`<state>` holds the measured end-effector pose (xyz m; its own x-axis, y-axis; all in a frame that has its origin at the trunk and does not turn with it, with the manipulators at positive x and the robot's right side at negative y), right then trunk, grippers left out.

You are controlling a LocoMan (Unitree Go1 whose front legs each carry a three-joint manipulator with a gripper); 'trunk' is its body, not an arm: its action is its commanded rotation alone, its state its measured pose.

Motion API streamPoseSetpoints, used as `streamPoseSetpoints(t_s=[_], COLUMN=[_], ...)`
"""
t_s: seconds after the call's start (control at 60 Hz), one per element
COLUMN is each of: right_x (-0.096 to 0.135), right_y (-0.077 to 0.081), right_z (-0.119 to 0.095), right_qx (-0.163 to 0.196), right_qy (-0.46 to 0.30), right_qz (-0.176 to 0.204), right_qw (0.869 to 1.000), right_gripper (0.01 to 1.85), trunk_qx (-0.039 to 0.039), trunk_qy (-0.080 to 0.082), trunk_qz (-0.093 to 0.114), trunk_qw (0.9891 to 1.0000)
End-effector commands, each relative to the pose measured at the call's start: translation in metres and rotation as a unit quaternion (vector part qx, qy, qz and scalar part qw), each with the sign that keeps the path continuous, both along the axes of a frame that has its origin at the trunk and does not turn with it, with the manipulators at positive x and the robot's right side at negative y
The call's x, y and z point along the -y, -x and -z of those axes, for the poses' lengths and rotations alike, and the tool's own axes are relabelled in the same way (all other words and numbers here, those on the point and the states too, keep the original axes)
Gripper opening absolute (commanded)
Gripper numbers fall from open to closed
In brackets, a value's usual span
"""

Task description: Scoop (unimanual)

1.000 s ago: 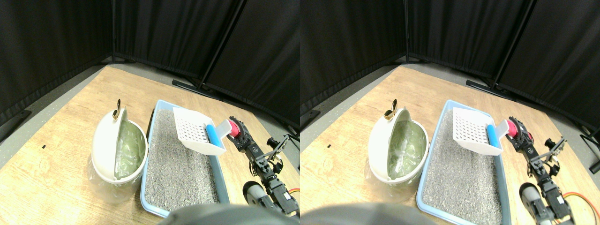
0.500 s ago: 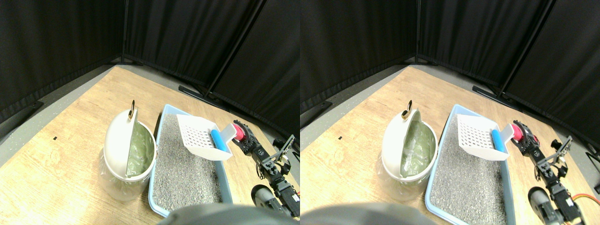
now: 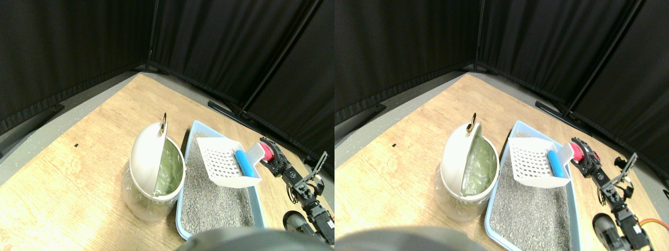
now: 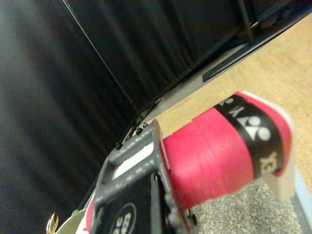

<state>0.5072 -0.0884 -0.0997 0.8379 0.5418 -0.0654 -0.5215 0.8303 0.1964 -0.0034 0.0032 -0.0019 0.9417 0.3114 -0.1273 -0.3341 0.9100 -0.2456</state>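
We see the right manipulator reaching in from the lower right, its links angled up and away toward the tray, with the right gripper (image 3: 270, 155) at the scoop's pink-wrapped handle (image 3: 266, 151). In the wrist view the dark jaw frame sits hard against that wrap (image 4: 219, 151), so we read the jaws as clamped on the handle.

The scoop (image 3: 228, 162) is raised over the far end of the litter tray (image 3: 180, 219), clear of the litter. Its long axis runs from the gripper toward the bin, the open mouth pointing at the bin. It is white slotted plastic, with a blue cylinder (image 3: 244, 163) lying in it at the handle end.

The tray is a pale blue rectangle filled with grey granules (image 3: 217, 201). The bin (image 3: 151, 175) stands just beside it: round, white, half-lid tipped up, green liner, gold knob.
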Motion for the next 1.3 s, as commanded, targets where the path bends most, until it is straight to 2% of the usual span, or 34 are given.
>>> streamPoseSetpoints(t_s=[0.017,0.233,0.25,0.417,0.833,1.0,1.017,1.3], right_x=[-0.005,-0.014,-0.017,-0.026,-0.041,-0.046,-0.047,-0.051], right_y=[0.001,-0.002,-0.003,-0.005,-0.010,-0.012,-0.012,-0.013], right_z=[-0.009,-0.010,-0.009,-0.011,-0.011,-0.009,-0.010,-0.011], right_qx=[0.019,0.020,0.028,0.026,0.015,0.000,-0.010,0.002], right_qy=[-0.015,0.008,0.015,0.035,0.073,0.094,0.102,0.148], right_qz=[-0.010,-0.041,-0.054,-0.065,-0.073,-0.065,-0.062,-0.070], right_qw=[1.000,0.999,0.998,0.997,0.995,0.993,0.993,0.986], right_gripper=[0.05,0.05,0.05,0.05,0.08,0.08,0.09,0.10], trunk_qx=[-0.0113,-0.0115,-0.0117,-0.0125,-0.0119,-0.0130,-0.0131,-0.0147], trunk_qy=[0.000,0.007,0.008,0.013,0.020,0.023,0.024,0.025], trunk_qz=[-0.012,-0.022,-0.024,-0.030,-0.040,-0.043,-0.044,-0.044], trunk_qw=[0.9999,0.9997,0.9996,0.9994,0.9989,0.9987,0.9986,0.9986])
